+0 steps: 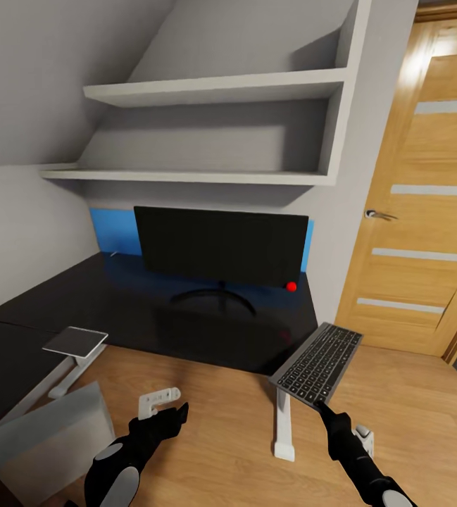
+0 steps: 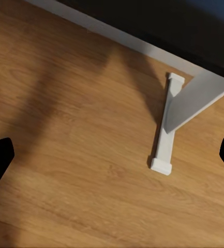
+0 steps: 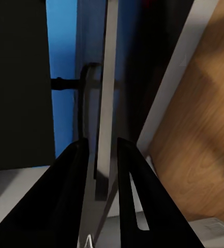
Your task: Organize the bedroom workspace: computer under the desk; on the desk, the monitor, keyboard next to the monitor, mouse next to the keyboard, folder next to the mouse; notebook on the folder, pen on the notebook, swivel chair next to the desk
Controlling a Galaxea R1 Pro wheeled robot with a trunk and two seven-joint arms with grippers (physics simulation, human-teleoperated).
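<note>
— Where's the keyboard [image 1: 317, 365]?
— Lower right of centre, clamped by the right gripper [image 1: 324, 407], above the bench [image 1: 136, 310] edge near the monitor [image 1: 221, 245].
— Left gripper [image 2: 112, 155]?
— Spread wide, nothing held.

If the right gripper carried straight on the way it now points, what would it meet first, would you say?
Probably the black flat monitor on the dark desk; the right gripper holds the grey keyboard edge-on towards it, though depth is unclear.

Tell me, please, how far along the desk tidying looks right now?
Done: the monitor stands on the desk. In hand: the right gripper is shut on the keyboard, holding it in the air off the desk's front edge. The left gripper hangs open. Left: setting the keyboard down beside the monitor.
</note>
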